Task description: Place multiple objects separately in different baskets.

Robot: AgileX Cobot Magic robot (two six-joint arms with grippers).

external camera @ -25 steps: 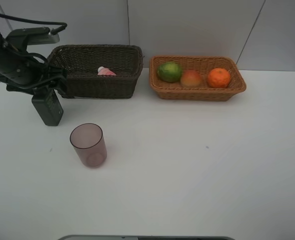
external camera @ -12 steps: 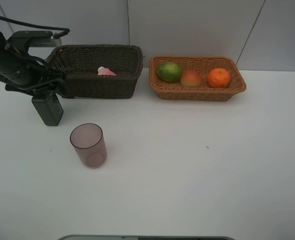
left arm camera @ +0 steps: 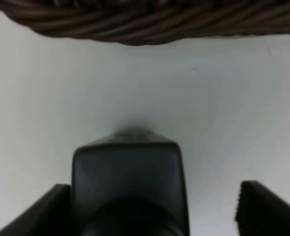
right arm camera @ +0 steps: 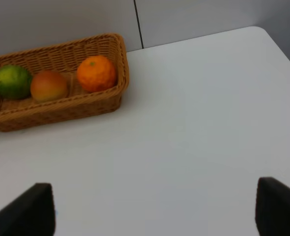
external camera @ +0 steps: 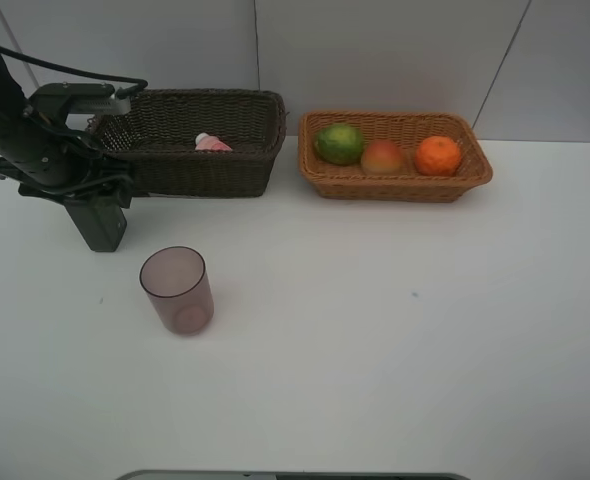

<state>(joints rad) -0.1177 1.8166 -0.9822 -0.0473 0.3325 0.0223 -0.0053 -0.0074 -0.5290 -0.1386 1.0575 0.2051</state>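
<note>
Left gripper (left arm camera: 152,204) is spread wide around the dark green pump bottle (left arm camera: 128,167), one finger (left arm camera: 268,209) clear of it. The dark brown basket (left arm camera: 135,22) lies just beyond its fingertips and the pink cup (external camera: 177,290) stands nearby. Right gripper (right arm camera: 157,196) gapes empty.

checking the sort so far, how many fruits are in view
3, all in the light tan basket: in the exterior high view, a green round fruit left, a peach-red fruit middle, an orange right. The dark brown basket is partly hidden inside.
</note>
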